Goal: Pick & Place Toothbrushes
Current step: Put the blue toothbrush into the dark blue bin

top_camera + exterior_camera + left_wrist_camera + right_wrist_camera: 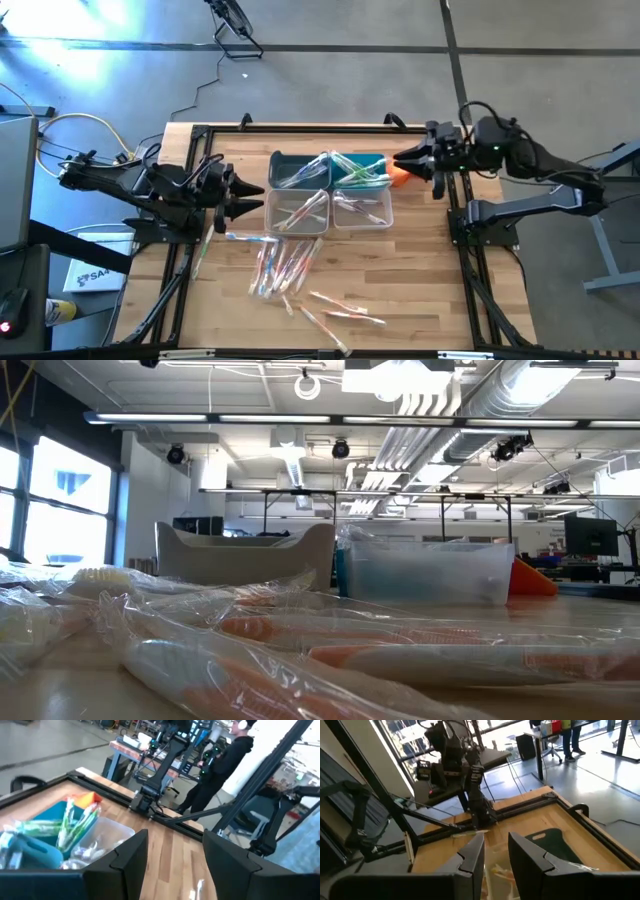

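Wrapped toothbrushes lie loose in a pile (283, 265) on the wooden table, and a few more (340, 312) lie toward the near edge. In the low view they fill the foreground (400, 650). More toothbrushes stick out of four small bins (330, 190) at the table's middle. My left gripper (255, 197) hovers just left of the bins, pointing level toward them, open and empty (175, 852). My right gripper (400, 163) hovers at the bins' far right corner. Its fingers stand a narrow gap apart (496, 855) with nothing between them.
An orange cloth (400, 178) lies right of the bins, below my right gripper. Black frame rails (470, 270) run along the table's left and right sides. Bare wood shows on the near right. A person (225, 765) stands beyond the table's right side.
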